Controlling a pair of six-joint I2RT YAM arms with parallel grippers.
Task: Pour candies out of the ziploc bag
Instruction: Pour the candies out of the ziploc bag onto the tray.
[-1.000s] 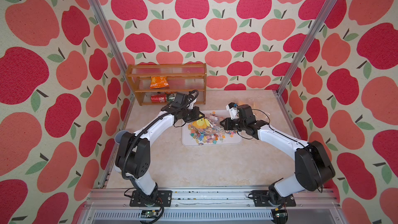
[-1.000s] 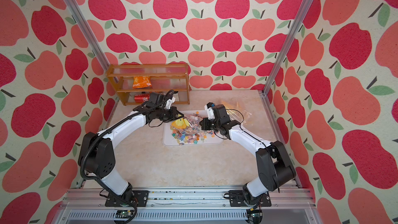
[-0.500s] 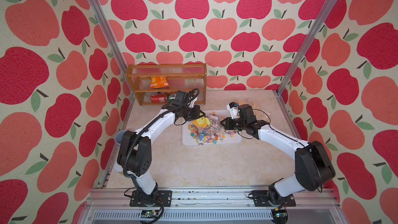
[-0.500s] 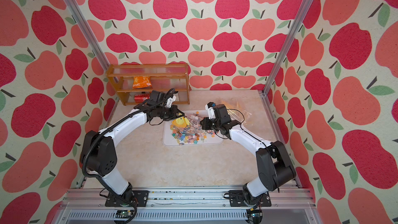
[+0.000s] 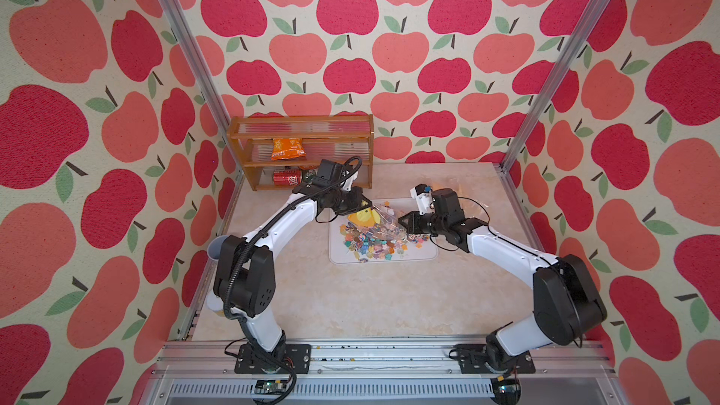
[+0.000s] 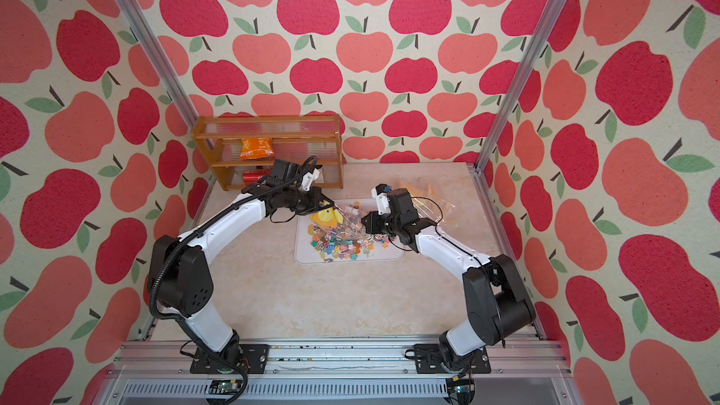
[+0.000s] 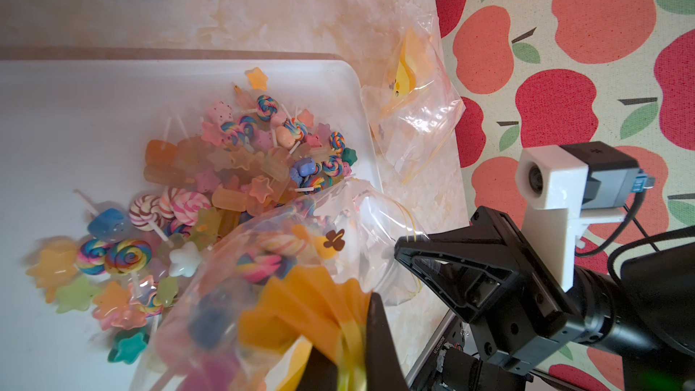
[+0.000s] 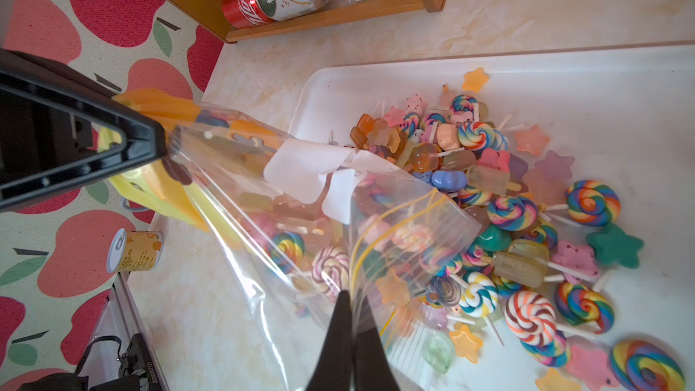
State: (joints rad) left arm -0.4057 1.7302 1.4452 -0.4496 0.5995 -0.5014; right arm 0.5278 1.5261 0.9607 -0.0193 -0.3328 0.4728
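In both top views the left gripper point(image 5: 365, 205) and the right gripper point(image 5: 405, 223) each pinch one end of the clear bag point(image 5: 383, 217), which is stretched between them over the white tray point(image 5: 424, 259). Candies point(image 5: 370, 243) lie heaped on the tray.

In the left wrist view, the left fingers point(image 7: 378, 332) clamp the bag's orange-and-yellow end, and a few candies are inside the bag.

In the right wrist view, the right fingers point(image 8: 338, 332) are closed on the bag's edge by its yellow zip lines, above the pile.

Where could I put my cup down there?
Best: the wide bare table between the tray and the front rail. Also behind the tray, right of the shelf. Crowded: the tray, under candies, the bag, left gripper and right gripper.
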